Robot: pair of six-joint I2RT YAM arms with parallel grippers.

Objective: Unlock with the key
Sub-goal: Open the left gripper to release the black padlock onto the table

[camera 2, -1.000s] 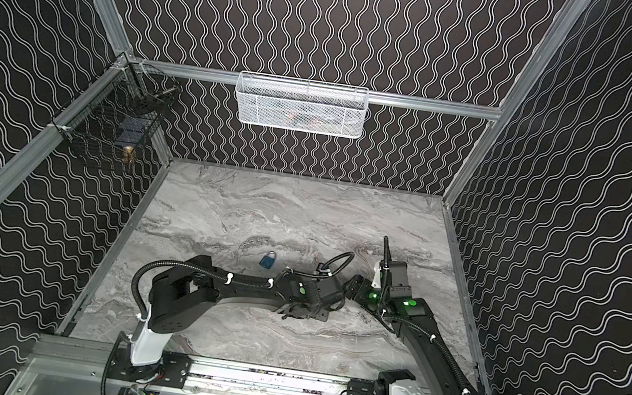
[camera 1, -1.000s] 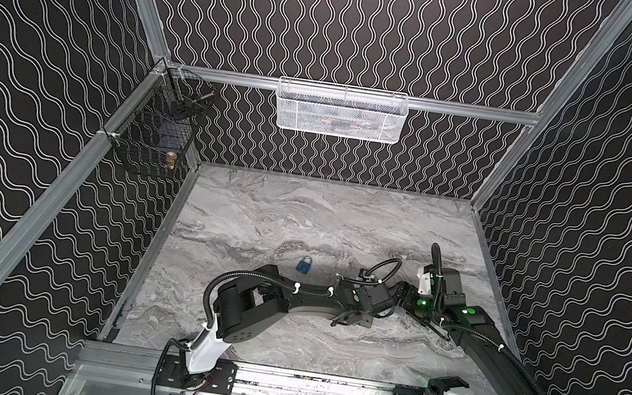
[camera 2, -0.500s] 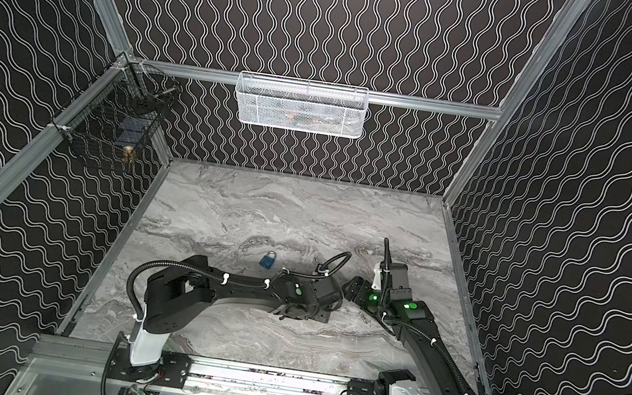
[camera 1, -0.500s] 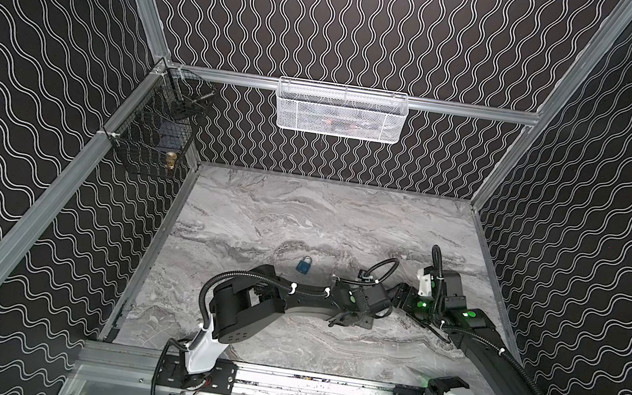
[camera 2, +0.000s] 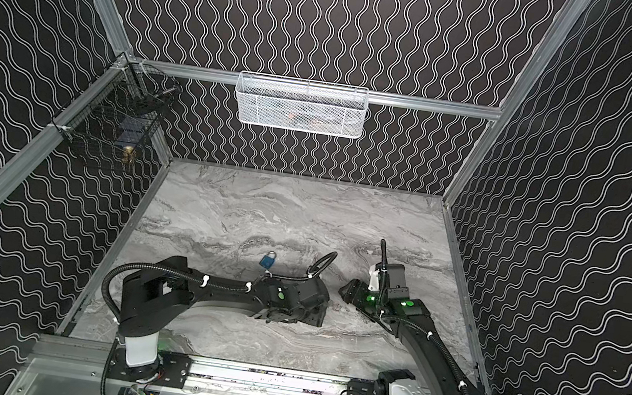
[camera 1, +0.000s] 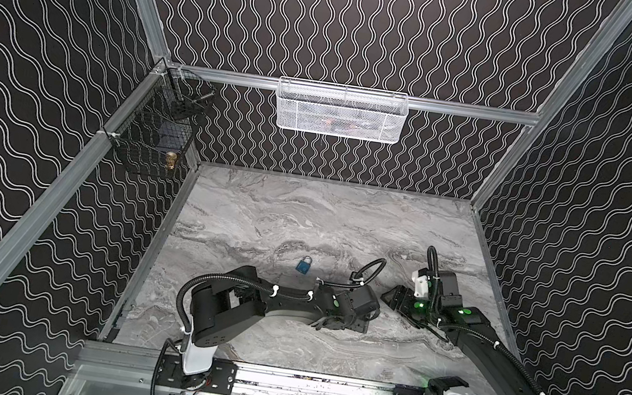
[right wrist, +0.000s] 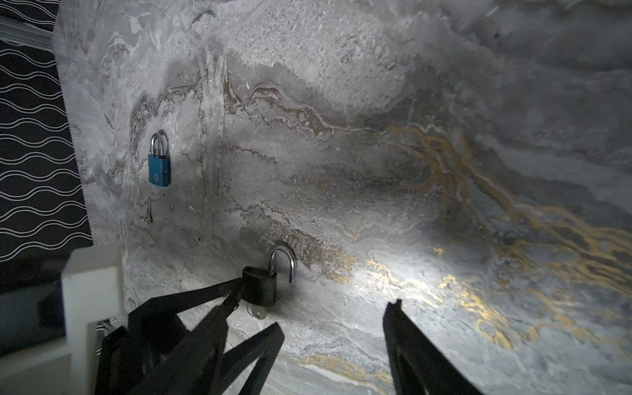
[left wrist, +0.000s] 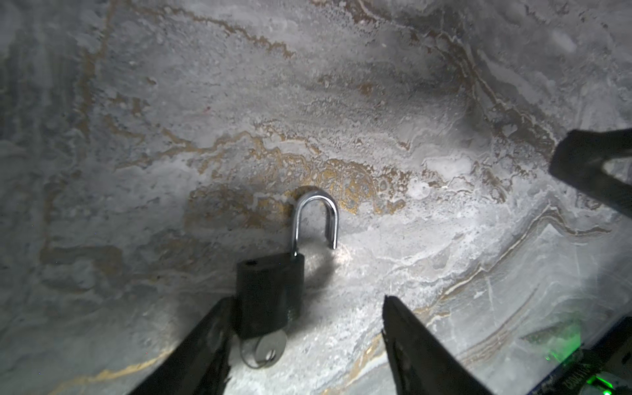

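Note:
A black padlock [left wrist: 270, 294] lies on the marble table [left wrist: 342, 102]. Its shackle [left wrist: 316, 219] is swung open and the key [left wrist: 270, 345] sits in its underside. My left gripper [left wrist: 306, 299] is open around it. One of its fingers [left wrist: 208, 338] touches the lock body and the other stands well clear. The right wrist view shows the same padlock [right wrist: 260, 285] in front of my open right gripper [right wrist: 313, 301], which holds nothing. In both top views the left gripper [camera 1: 347, 324] [camera 2: 289, 315] and the right gripper [camera 1: 390, 297] [camera 2: 345, 291] sit tip to tip, and the black padlock is hidden.
A blue padlock [camera 1: 304, 265] [right wrist: 159, 167] with its shackle shut lies behind the left arm. A small thin metal piece [right wrist: 148, 210] lies beside it. A white mesh basket [camera 1: 341, 112] hangs on the back rail. A black wire basket [camera 1: 156, 130] hangs on the left wall.
The left arm has drawn back a little to the left, and its gripper with it. The right arm has hardly moved.

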